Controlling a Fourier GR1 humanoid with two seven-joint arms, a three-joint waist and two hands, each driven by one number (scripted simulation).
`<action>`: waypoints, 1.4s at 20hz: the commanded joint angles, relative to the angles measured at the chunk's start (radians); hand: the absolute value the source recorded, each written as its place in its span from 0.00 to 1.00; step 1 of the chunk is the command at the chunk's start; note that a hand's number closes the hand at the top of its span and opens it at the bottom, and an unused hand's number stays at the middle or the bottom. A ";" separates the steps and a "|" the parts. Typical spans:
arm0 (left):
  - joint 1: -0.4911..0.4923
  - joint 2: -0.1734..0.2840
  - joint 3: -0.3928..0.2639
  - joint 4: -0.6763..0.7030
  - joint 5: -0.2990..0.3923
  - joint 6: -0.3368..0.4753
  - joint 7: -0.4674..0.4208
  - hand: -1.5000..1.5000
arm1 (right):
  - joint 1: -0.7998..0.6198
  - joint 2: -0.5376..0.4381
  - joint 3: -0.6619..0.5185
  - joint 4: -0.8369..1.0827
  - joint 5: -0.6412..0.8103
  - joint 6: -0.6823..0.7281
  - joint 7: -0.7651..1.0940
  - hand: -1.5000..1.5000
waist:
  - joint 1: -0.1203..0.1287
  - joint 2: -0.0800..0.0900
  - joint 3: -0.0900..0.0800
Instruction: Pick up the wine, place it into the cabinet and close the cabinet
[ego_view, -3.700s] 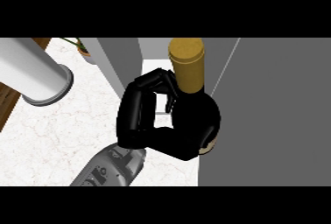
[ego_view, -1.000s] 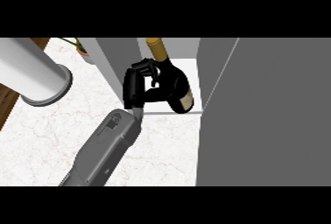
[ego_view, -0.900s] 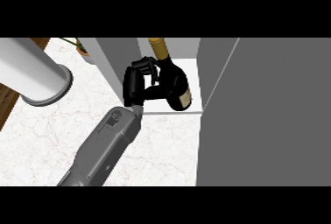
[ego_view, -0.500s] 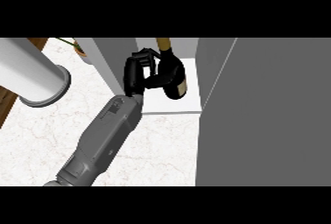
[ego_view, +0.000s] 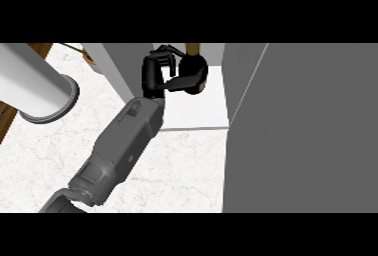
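The wine bottle (ego_view: 196, 69) is dark with a tan neck and is held upright deep in the open cabinet, over its white floor (ego_view: 198, 112). My left hand (ego_view: 153, 71) is shut on the bottle from its left side, with the fingers over the far side and the thumb across the near side. The hand hides much of the bottle's body. My grey forearm (ego_view: 122, 145) stretches from the lower left into the cabinet. The grey cabinet door (ego_view: 310, 130) stands open on the right, edge toward me. My right hand does not show.
A thick white cylinder (ego_view: 33, 85) lies at the left over the marble counter (ego_view: 184, 170). The cabinet's grey left wall (ego_view: 122, 65) is close beside my wrist. A small potted plant (ego_view: 83, 50) sits behind it. Brown surface shows past the counter's left edge.
My left hand has carried the wine bottle farther from me, deeper into the cabinet, and my forearm has stretched out after it. The grip on the bottle is unchanged.
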 joint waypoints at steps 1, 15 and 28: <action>-0.043 -0.002 0.047 0.072 -0.004 -0.012 -0.049 1.00 | 0.095 -0.009 -0.031 -0.127 -0.092 0.030 -0.008 0.00 | -0.002 0.000 0.001; -0.112 -0.004 0.177 0.227 0.150 -0.114 -0.084 1.00 | 0.030 0.009 -0.005 -0.049 -0.066 0.028 -0.030 0.00 | -0.028 0.011 0.000; -0.120 0.035 0.184 0.329 0.100 -0.120 -0.158 0.00 | 0.029 0.004 0.011 -0.070 -0.064 0.031 -0.016 0.00 | -0.031 0.016 -0.001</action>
